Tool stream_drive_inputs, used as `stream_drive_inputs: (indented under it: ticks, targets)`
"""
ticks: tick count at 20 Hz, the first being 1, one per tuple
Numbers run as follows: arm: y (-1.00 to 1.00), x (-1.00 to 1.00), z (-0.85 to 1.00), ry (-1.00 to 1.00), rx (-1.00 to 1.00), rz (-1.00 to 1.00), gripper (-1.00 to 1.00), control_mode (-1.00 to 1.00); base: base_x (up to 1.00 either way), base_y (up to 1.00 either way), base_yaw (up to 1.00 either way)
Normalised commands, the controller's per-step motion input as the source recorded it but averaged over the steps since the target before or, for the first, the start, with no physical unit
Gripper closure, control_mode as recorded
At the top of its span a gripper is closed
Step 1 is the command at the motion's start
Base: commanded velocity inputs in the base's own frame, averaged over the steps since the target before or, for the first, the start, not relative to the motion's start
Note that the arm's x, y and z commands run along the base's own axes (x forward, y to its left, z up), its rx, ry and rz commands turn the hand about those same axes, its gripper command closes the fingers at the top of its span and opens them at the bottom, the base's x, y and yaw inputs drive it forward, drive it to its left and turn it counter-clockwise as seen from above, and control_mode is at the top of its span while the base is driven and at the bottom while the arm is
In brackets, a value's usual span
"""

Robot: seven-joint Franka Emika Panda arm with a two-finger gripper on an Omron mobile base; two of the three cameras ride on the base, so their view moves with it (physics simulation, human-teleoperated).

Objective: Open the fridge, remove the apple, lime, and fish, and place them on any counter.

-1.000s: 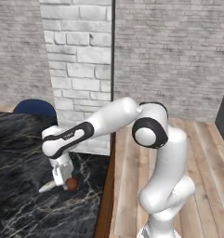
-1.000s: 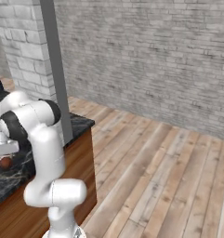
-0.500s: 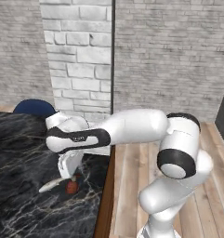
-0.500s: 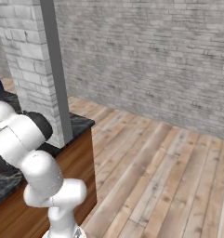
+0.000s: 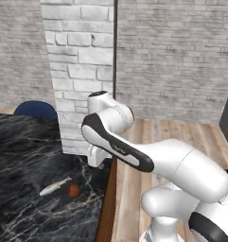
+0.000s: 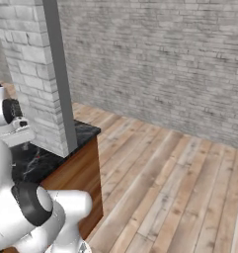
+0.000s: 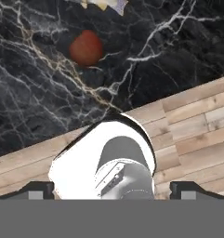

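Observation:
The apple, dark red and round, rests on the black marble counter near its right edge. The slender silvery fish lies just left of it, the two close together. My hand hangs above the counter's edge, up and to the right of both, touching neither. In the hand view my gripper is open and empty, its fingertips far apart, with the apple well beyond them and the fish cut by the top edge. The fridge and the lime are out of view.
A white brick pillar stands at the counter's far corner. A blue chair back shows behind the counter. Wooden floor spreads to the right of the brown cabinet side. My arm's own links fill the foreground.
The hand has lifted off the counter beside the apple and drawn back toward the edge as the arm folded. The apple stays lying next to the fish.

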Motion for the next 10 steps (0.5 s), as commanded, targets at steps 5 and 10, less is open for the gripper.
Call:
stream_drive_inputs:
  ticks: [5, 10]
  targets:
    - [-0.66, -0.09, 0.32, -0.13, 0.02, -0.5, -1.0, -1.0, 0.0, 0.0, 0.0]
    - [-0.5, -0.09, 0.08, -0.02, 0.0, -0.53, -1.0, -1.0, 0.0, 0.0, 0.0]
